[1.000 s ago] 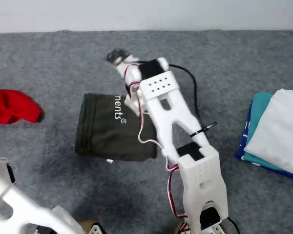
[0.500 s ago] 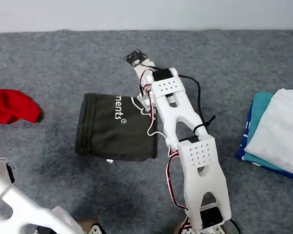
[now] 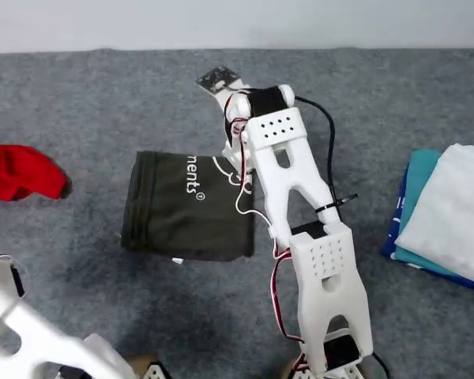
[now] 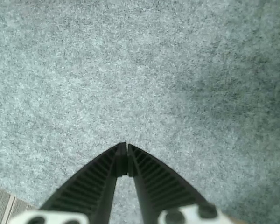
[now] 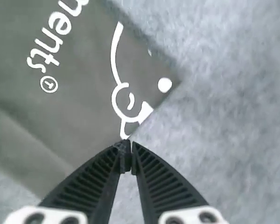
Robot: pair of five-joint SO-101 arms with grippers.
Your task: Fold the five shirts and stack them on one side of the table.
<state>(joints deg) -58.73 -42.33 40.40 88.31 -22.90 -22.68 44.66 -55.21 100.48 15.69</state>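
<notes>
A folded olive shirt (image 3: 182, 205) with white print lies flat in the middle of the grey carpet. My right arm (image 3: 276, 158) stretches from the near edge over the shirt's far right corner. In the right wrist view my right gripper (image 5: 126, 151) is shut with nothing in it, hanging over the olive shirt's (image 5: 60, 84) edge beside the printed curve. A crumpled red shirt (image 3: 20, 171) lies at the far left. My left gripper (image 4: 126, 149) is shut over bare carpet; its arm (image 3: 24, 332) sits at the near left corner.
At the right edge a white shirt (image 3: 454, 209) lies folded on a teal one (image 3: 417, 189) and a blue one (image 3: 395, 237). Open carpet runs between the olive shirt and that stack, and along the far side.
My right arm has swung its wrist to the right, from the olive shirt's far edge toward its far right corner. The shirts and the left arm have not moved.
</notes>
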